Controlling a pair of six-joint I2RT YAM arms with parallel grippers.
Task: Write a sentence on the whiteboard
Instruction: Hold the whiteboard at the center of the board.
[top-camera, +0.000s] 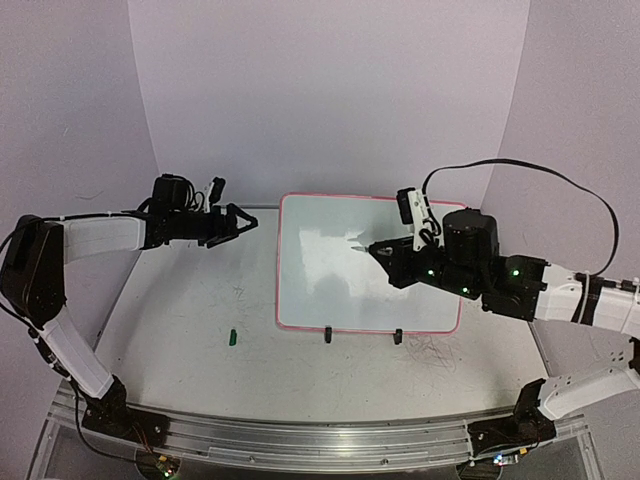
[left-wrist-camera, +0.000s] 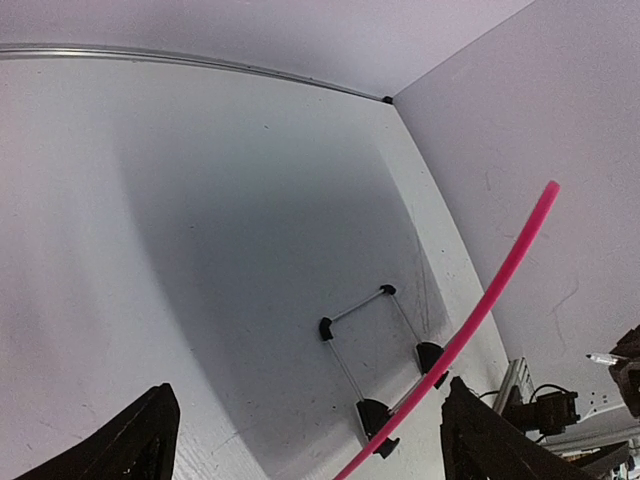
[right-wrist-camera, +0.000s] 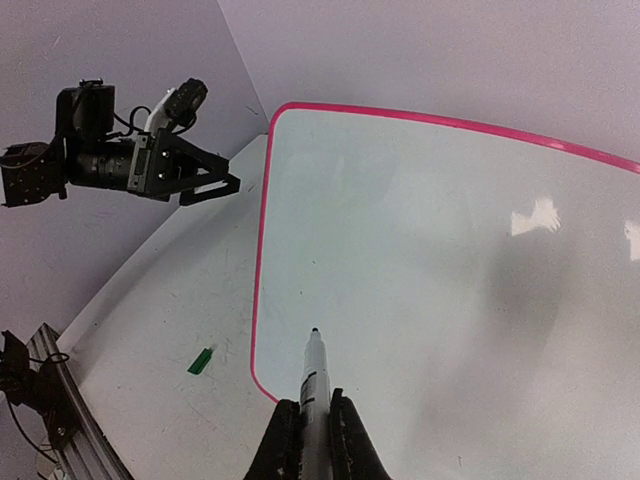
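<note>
The whiteboard stands tilted in the middle of the table, glossy white with a thin pink frame and blank. My right gripper hovers over its upper middle, shut on a white marker with its dark tip pointing at the board. I cannot tell whether the tip touches the surface. My left gripper is open and empty, just left of the board's top left corner. In the left wrist view the gripper looks past the pink frame edge at the board's wire stand.
A small green cap lies on the table left of the board's lower left corner, also in the right wrist view. Two black clip feet hold the board's front edge. White walls close in the back and both sides.
</note>
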